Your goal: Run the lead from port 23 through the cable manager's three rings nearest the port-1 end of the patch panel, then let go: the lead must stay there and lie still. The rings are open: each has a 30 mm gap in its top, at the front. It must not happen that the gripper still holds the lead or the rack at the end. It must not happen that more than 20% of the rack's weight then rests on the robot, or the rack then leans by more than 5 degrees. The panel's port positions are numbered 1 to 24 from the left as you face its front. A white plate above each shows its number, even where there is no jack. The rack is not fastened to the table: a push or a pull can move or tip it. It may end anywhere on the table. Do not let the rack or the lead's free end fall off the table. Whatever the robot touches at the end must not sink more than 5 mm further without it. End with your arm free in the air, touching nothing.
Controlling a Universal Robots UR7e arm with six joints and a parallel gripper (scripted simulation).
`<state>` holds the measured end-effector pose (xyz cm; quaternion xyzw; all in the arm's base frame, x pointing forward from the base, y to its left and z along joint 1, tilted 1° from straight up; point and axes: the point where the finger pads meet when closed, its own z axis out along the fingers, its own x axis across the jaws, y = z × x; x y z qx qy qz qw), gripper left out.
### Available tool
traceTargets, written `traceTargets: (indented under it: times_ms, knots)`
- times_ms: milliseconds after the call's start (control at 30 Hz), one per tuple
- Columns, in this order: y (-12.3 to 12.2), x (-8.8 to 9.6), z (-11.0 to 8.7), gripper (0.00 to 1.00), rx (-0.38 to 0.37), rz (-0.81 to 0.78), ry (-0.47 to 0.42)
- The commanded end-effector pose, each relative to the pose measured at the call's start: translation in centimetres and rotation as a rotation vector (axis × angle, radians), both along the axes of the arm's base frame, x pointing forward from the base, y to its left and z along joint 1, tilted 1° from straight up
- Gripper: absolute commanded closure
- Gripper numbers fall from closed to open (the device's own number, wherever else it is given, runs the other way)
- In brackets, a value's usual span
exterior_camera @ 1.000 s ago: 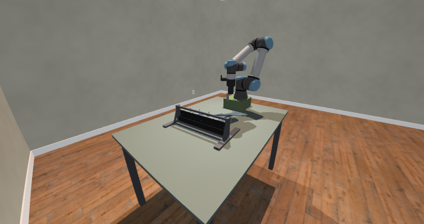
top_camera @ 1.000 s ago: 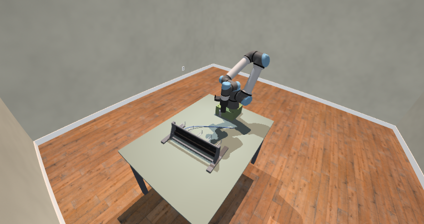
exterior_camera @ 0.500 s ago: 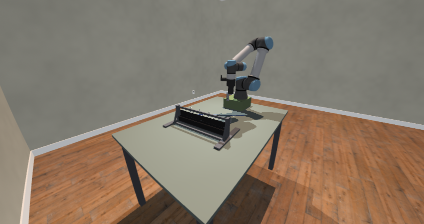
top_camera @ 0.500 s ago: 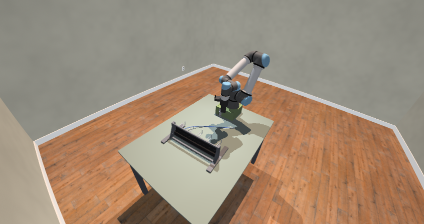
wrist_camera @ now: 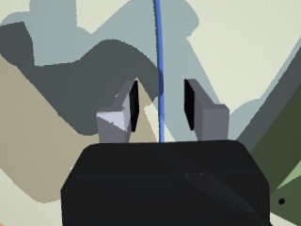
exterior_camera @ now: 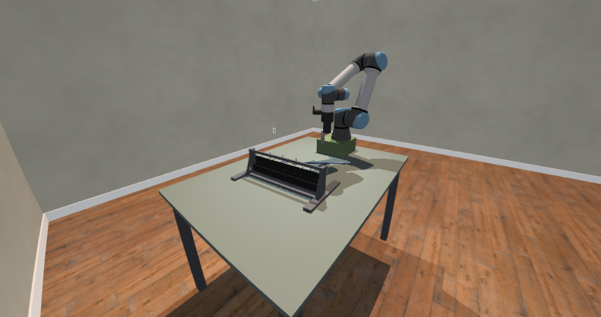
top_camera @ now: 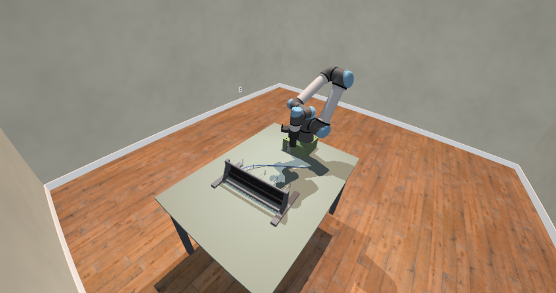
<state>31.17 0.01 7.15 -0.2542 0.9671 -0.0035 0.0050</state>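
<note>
A dark rack [top_camera: 253, 185] [exterior_camera: 286, 172] with the patch panel stands in the middle of the table, its back towards the top and exterior views. Thin wire rings [top_camera: 274, 179] stick out on its far side. A blue lead [top_camera: 273, 166] [exterior_camera: 327, 161] [wrist_camera: 157, 25] leaves the rack's left end in the top view and arcs over the table towards the arm's base. My gripper [top_camera: 288, 148] [exterior_camera: 322, 138] [wrist_camera: 161, 95] is open and points down beside the base. In the wrist view the lead runs between the spread fingers without being clamped. Its free end is hidden under the gripper body.
The arm stands on a green block [top_camera: 306, 146] [exterior_camera: 335, 146] at the table's far edge, close to the right of the gripper. The grey-green table [top_camera: 234, 243] [exterior_camera: 261, 237] stands on a wooden floor, and its far edge lies close behind the gripper.
</note>
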Motion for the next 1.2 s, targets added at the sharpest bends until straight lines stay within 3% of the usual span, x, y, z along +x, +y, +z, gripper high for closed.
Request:
traceTargets:
  times_ms: [0, 600, 1100, 1167]
  knots:
    - [0.0, 0.0, 0.0, 0.33, 0.0, 0.0, -0.001]
    - [-0.1, 0.0, -2.1, 0.33, 0.0, 0.0, -0.001]
    - [-0.1, 0.1, -7.5, 0.33, 0.0, 0.0, -0.001]
    - [-0.1, 0.1, -7.5, 0.33, 0.0, 0.0, -0.001]
